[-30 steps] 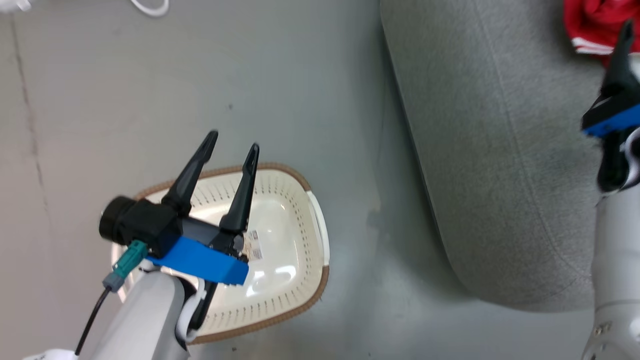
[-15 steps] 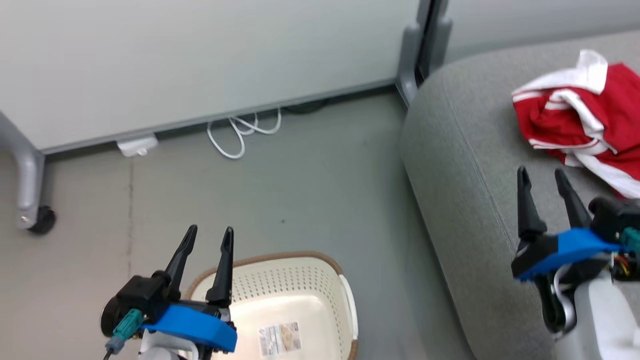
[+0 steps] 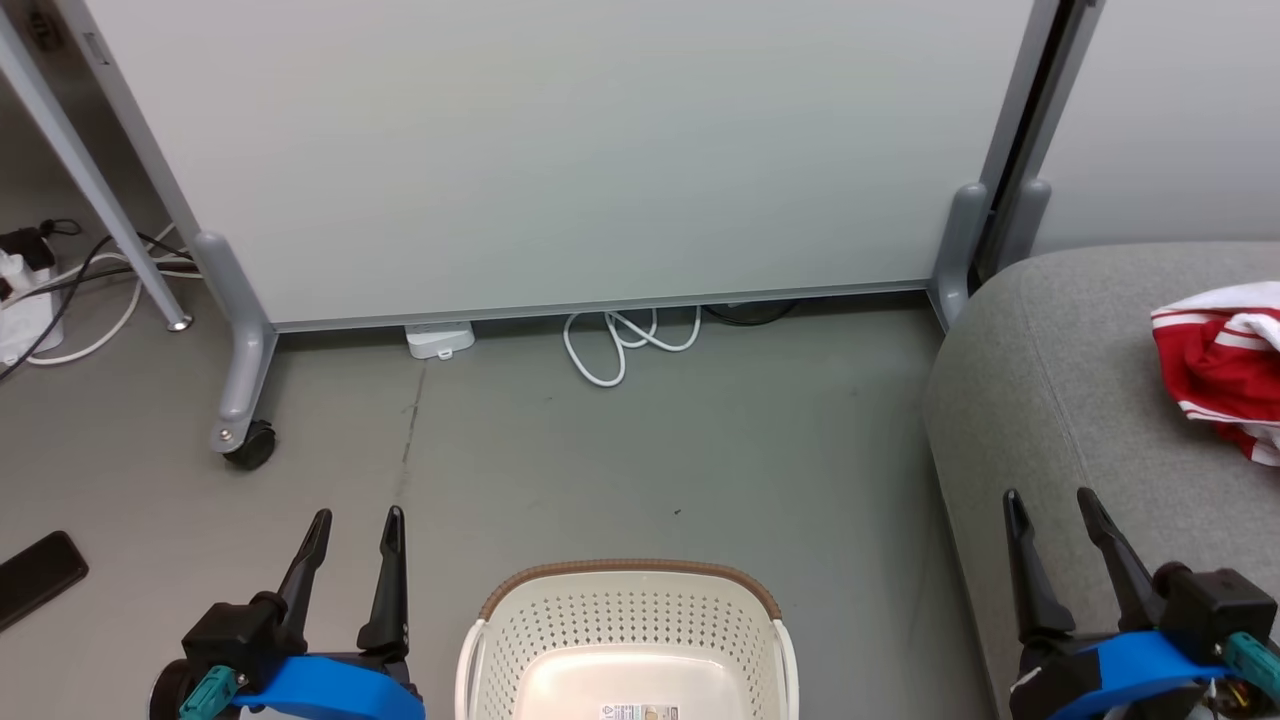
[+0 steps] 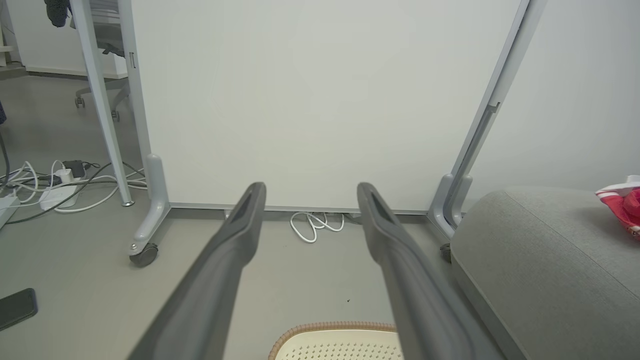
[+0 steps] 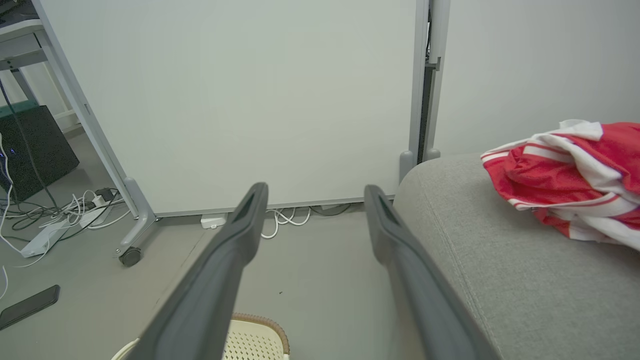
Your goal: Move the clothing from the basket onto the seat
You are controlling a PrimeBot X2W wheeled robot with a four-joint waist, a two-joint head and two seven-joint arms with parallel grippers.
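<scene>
Nearest, at the bottom middle of the head view, the basket stands on the grey floor. The part of its inside that is in view shows its cream bottom and a printed sticker; the sticker's print is too small to read. To the basket's left, the left tool hangs released, its two dark fingers spread apart and pointing away. At the right, the right tool is likewise released, fingers parted, above the near edge of the seat. A dark phone lies on the floor at the far left. Farther right, the clothing sits bunched on the seat, red with white stripes; no lettering can be read. Beyond, a white cable coils at the foot of a pale wheeled partition.
</scene>
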